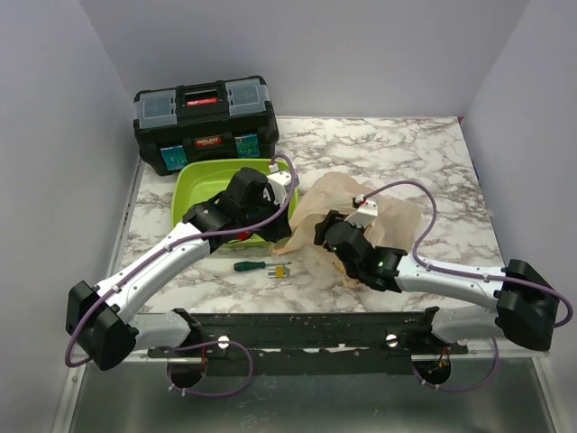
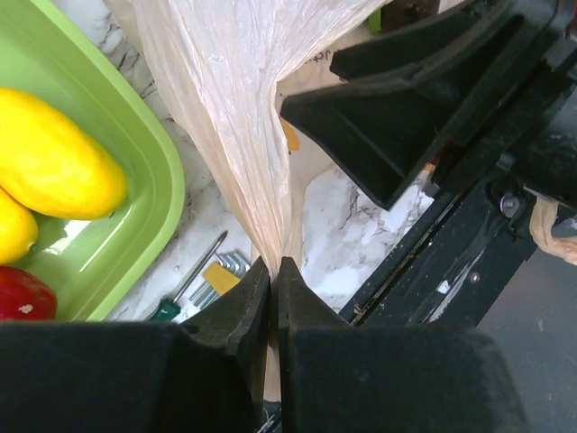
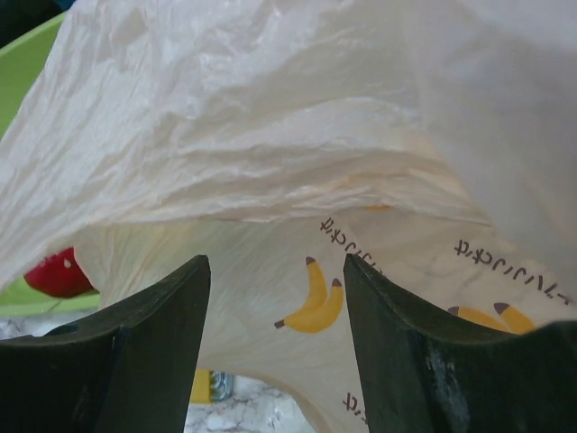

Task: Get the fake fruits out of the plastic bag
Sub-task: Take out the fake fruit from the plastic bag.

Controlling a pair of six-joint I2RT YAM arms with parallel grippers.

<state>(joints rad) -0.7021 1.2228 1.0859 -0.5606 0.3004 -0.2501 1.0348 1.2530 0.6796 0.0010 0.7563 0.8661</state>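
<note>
The plastic bag [image 1: 397, 212] lies crumpled on the marble table, its peach film printed with bananas. My left gripper [image 2: 274, 266] is shut on a stretched fold of the bag [image 2: 234, 108], at the bag's left edge beside the tray [image 1: 287, 206]. My right gripper [image 3: 275, 262] stands open with nothing between its fingers, pointing into the bag's lifted mouth [image 3: 270, 117]; from above it is at the bag's near left side [image 1: 326, 225]. Two yellow fake fruits [image 2: 54, 167] [image 2: 13, 230] lie in the lime-green tray [image 2: 149, 194]. No fruit shows inside the bag.
A red glossy piece [image 2: 22, 296] lies in the tray by the yellow fruits. A green-handled screwdriver [image 1: 250, 266] and a yellow hex-key set [image 1: 281, 269] lie in front of the tray [image 1: 194, 185]. A black toolbox [image 1: 206, 122] stands at the back left.
</note>
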